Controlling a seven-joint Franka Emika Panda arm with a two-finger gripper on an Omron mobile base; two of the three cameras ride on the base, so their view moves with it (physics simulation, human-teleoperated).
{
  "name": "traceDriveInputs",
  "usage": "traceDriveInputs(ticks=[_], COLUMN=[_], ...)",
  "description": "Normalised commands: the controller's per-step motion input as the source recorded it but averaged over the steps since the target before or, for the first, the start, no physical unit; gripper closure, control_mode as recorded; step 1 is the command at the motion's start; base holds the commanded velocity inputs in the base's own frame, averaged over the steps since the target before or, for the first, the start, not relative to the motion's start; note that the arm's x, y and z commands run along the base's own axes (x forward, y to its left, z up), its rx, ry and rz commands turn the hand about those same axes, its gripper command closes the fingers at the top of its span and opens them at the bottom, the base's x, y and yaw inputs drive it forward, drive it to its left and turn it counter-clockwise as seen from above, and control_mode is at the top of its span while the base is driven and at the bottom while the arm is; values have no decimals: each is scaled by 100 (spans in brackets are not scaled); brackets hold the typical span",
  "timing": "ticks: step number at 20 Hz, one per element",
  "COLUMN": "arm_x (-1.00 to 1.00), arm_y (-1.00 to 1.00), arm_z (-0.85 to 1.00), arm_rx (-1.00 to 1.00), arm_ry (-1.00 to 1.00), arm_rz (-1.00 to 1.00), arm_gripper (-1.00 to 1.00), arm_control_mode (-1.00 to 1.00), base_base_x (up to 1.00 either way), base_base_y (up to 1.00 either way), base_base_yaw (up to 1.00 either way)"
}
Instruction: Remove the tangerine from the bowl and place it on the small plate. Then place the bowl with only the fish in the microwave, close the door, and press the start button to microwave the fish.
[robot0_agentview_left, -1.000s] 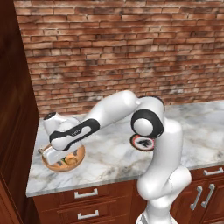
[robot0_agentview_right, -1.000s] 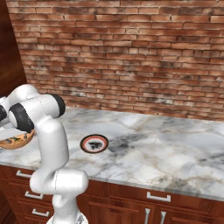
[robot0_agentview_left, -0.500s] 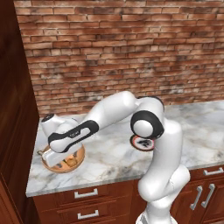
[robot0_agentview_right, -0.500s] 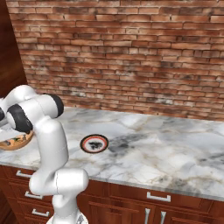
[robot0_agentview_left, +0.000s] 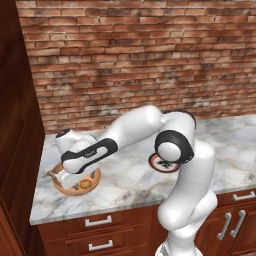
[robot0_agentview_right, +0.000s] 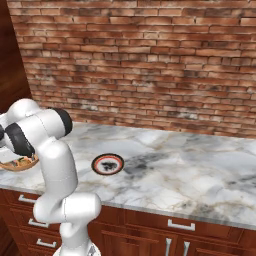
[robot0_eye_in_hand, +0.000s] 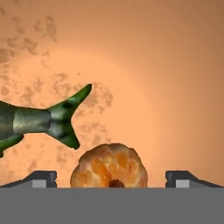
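One bowl (robot0_agentview_left: 76, 183), one fish (robot0_eye_in_hand: 39, 120), one tangerine (robot0_eye_in_hand: 109, 166), one small plate (robot0_agentview_right: 107, 164)

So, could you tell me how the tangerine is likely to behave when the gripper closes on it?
The tangerine looks round, so it may roll across the smooth bowl if nudged off-centre. It sits between the open fingers, much narrower than their gap. Its bumpy peel probably grips fairly well, though a hard squeeze might dent it.

Red brick wall (robot0_agentview_left: 140, 60), marble counter (robot0_agentview_right: 190, 170), brown wooden cabinets (robot0_agentview_left: 100, 235).
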Motion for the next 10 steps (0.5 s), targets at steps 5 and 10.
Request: traceDriveInputs(ticks=[5,10], arm_x=[-19,0], arm_y=[-11,0], arm_z=[-13,-28], arm_rx=[1,0], arm_ry=[-1,0], arm_rz=[0,3], arm_gripper=[-100,100], arm_control_mode=[-100,-100], base_base_x=[0,0], base_base_y=[0,0], base_base_yaw=[0,0])
